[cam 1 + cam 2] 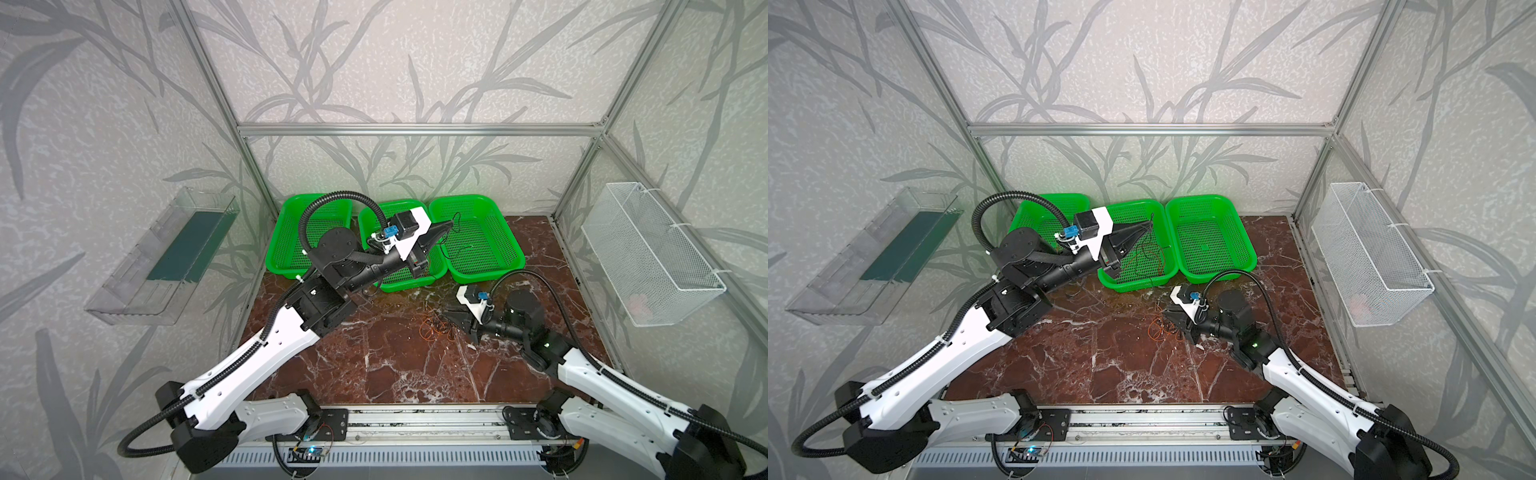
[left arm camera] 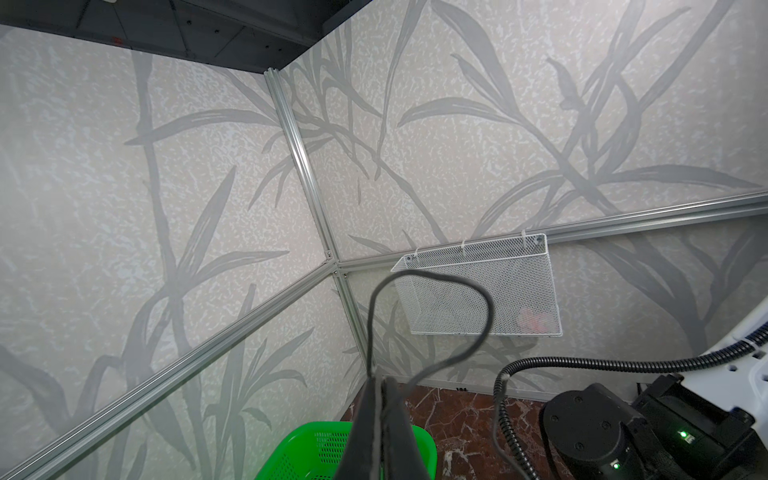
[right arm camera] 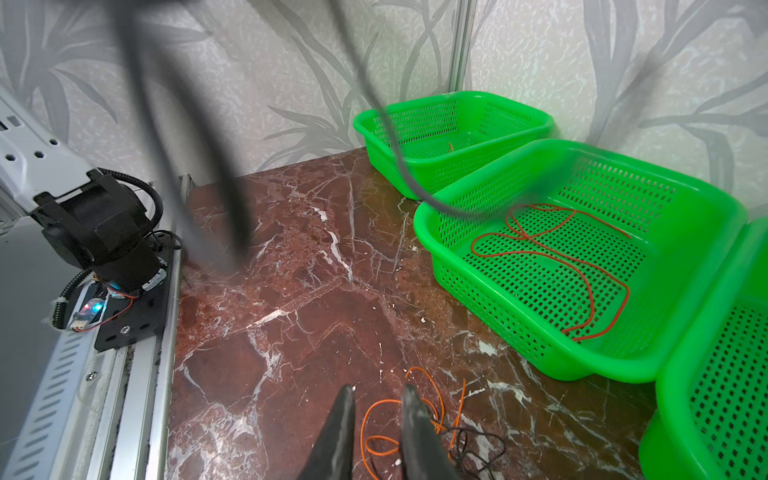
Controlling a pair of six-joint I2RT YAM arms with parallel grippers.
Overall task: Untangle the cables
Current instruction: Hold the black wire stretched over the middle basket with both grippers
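Cables (image 1: 1158, 322) look hair-thin, weightless and floppy, prone to snagging neighbours, so pinching one free end or outer loop seems safest. The left tool (image 2: 379, 386) is clamped on a black cable (image 2: 491, 309) held above the green baskets (image 1: 486, 276); the right tool (image 3: 376, 392), jaws narrowly apart and empty, hovers at the orange-and-black tangle (image 3: 453, 432) on the marble surface (image 3: 311, 291), a red cable (image 3: 589, 286) lying in the middle basket (image 3: 490, 299)

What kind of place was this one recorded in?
Probably a lab robot test cell, not a home: an aluminium frame with wallpapered panels encloses a marble-patterned tabletop, the left arm and right arm are mounted on a front rail, and green baskets stand near loose cables.
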